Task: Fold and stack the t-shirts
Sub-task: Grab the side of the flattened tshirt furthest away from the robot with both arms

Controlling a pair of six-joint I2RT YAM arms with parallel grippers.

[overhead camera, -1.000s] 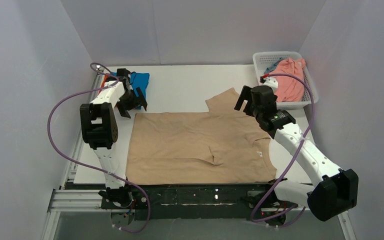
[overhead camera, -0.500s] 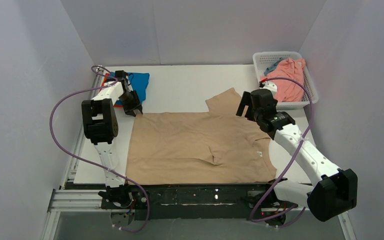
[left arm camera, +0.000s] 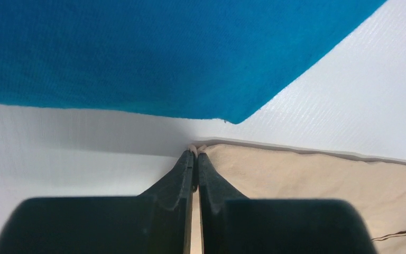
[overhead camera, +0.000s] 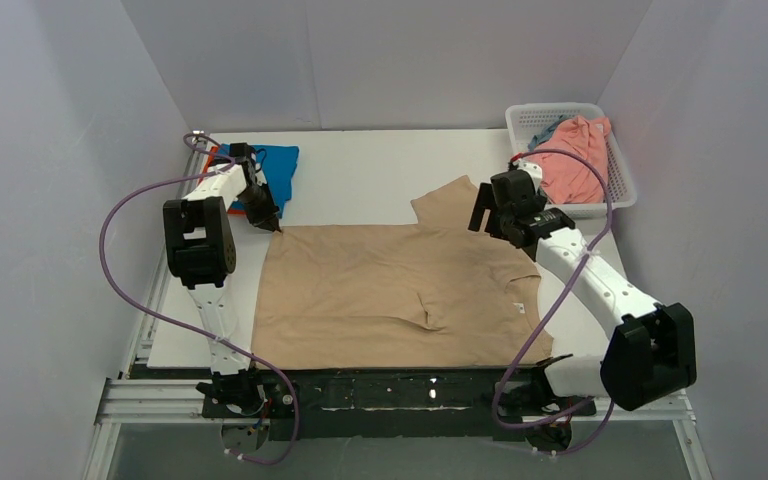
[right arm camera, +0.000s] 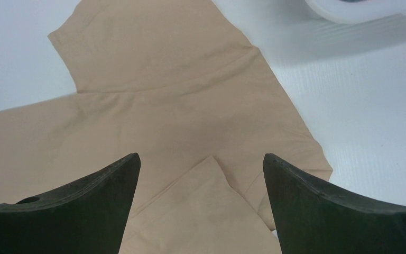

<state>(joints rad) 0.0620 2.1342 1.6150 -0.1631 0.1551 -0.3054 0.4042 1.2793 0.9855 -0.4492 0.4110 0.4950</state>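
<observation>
Beige t-shirt, laid flat: I have the left gripper clamped on its far hem corner, presumably for folding, and the right gripper spread wide above its far sleeve.

A big tan shirt lies flat on the table. The left gripper touches its far left corner, near a blue shirt. The right gripper hangs above its sleeve.

The left gripper, spread open above the table a second ago, is now lower, its jaws pinched on the beige-tan t-shirt corner at its tips. The right gripper has shifted slightly to its left.
</observation>
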